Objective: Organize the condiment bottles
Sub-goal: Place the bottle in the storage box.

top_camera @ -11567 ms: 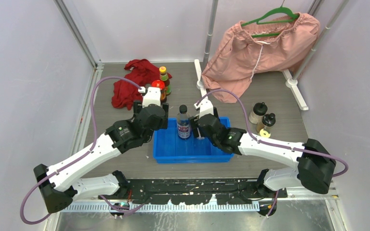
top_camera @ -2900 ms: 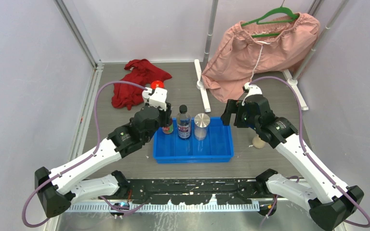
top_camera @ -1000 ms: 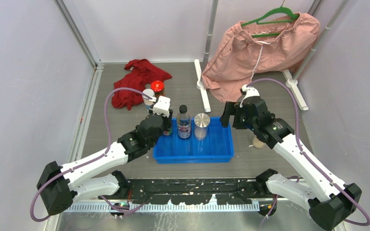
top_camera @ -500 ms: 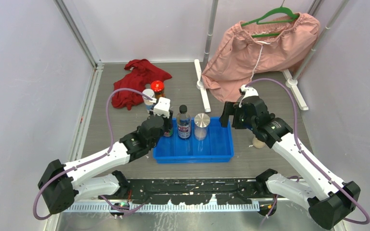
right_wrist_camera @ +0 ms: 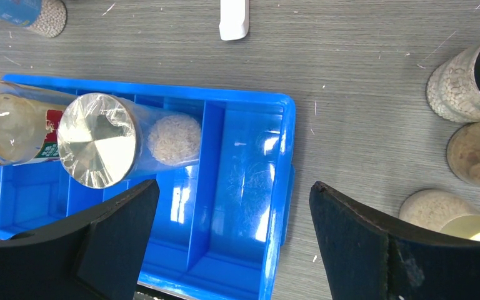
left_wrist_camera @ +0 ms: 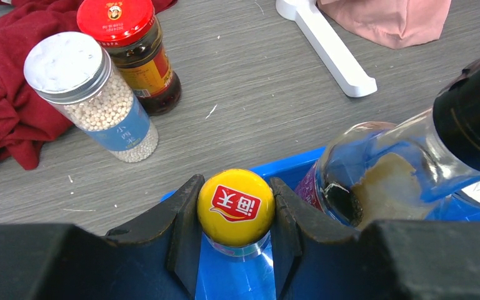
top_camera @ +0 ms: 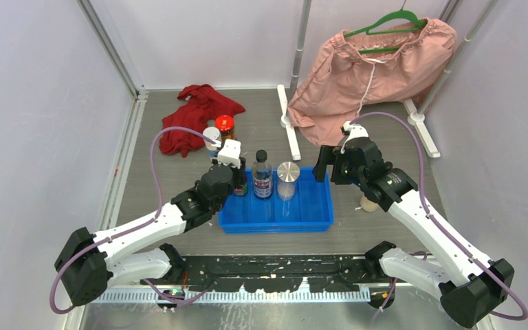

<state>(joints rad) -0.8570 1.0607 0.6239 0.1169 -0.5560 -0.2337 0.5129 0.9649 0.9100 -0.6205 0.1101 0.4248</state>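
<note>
The left claw (left_wrist_camera: pixel 236 186) is closed part-way on the small yellow-capped bottle (left_wrist_camera: pixel 236 209), with one finger pressed against each side of the round printed cap. In the left wrist view, only the cap and a sliver of clear neck show, with the blue plastic tray (left_wrist_camera: pixel 290 170) directly beneath. I cannot tell whether the base rests on the tray floor. Just right of this claw, in the tray, stands a tall clear bottle with a black cap (left_wrist_camera: pixel 375 172). Beyond the claw, on the grey tabletop (left_wrist_camera: pixel 244 94), are a silver-lidded jar of white beads (left_wrist_camera: pixel 84 94) and a dark sauce jar with a red lid (left_wrist_camera: pixel 128 50), both beside a crumpled red cloth (left_wrist_camera: pixel 0 119).

The right claw (right_wrist_camera: pixel 234 186) hangs wide open and empty above the tray's right-hand compartments. To its left, in the tray, stands a clear jar with a shiny metal lid (right_wrist_camera: pixel 97 140). To its right, off the tray, is a cluster of three pale jars (right_wrist_camera: pixel 478 153).

The yellow-capped bottle looks rigid and light. Its glossy cap is probably slippery, and held this high the body could swing, so a grip lower on the neck or shoulder would likely be steadier.

Only the left wrist view shows the fingers touching the cap, because from above the wrist covers it. The right wrist view shows all three jars of the cluster, while the overhead view shows only one, beside the forearm.
</note>
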